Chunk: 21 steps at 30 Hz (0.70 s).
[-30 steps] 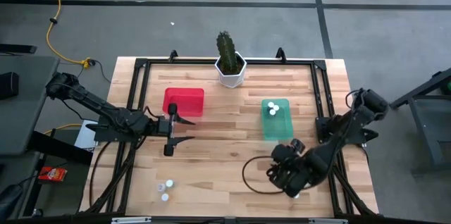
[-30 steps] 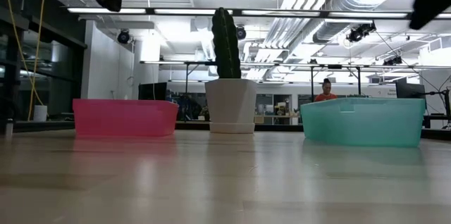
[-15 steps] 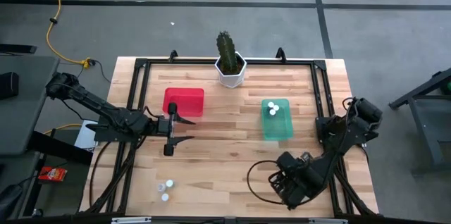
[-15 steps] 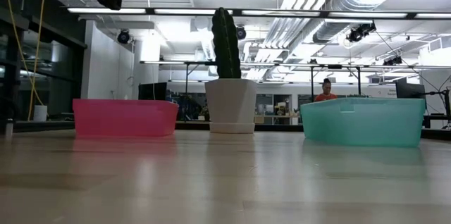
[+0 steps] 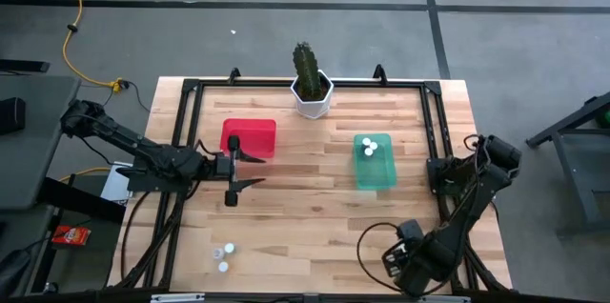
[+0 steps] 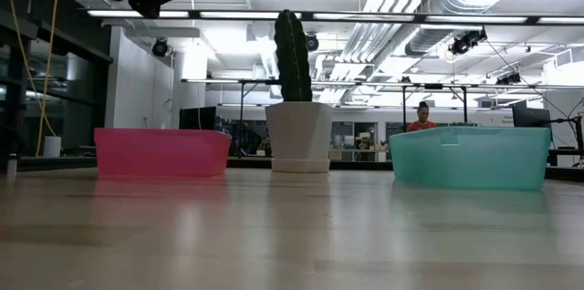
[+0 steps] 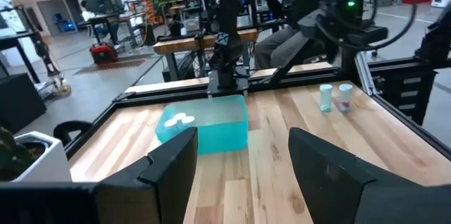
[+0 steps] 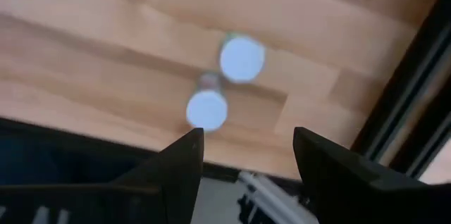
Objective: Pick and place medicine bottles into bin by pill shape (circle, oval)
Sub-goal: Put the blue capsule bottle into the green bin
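Fingers of right gripper [image 8: 243, 164] spread, apparently hovering above two medicine bottles [image 8: 224, 83]

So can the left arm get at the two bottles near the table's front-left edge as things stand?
Probably yes. The left gripper is open and empty beside the red bin, and bare wood lies between it and the two bottles. The right gripper is far off.

Overhead cam stares straight down at the whole table [image 5: 315, 217], the low one sits at tabletop level facing the cactus pot [image 6: 299, 137] and both bins, the left wrist cam looks across at the teal bin [image 7: 211, 127], and the right wrist cam hangs close over two bottles [image 8: 225, 83].
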Available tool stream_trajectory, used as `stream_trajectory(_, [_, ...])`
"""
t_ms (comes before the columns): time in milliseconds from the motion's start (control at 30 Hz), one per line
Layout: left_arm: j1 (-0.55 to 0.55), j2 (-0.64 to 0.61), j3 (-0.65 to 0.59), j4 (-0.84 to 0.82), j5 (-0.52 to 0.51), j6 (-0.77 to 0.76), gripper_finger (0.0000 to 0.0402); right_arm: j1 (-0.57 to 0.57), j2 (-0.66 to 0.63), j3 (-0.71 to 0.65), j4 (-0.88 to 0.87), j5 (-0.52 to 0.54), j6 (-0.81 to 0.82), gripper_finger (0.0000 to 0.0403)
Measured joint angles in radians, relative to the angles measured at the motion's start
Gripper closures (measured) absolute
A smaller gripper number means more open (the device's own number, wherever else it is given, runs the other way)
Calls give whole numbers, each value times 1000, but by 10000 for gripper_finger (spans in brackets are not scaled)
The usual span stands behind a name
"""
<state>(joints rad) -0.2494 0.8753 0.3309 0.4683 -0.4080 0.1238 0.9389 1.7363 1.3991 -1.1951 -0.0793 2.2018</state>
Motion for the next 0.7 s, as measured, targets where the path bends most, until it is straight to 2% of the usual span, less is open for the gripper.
stream_trajectory(200, [14, 0, 0, 0, 1, -19, 188, 20, 29, 0, 75, 71, 72, 190])
stream_trajectory(500, [14, 0, 0, 0, 3, -16, 188, 4, 103, -1, 112, 3, 42, 190])
stream_trajectory(700, [14, 0, 0, 0, 4, -16, 188, 4, 105, -1, 113, 59, 45, 190])
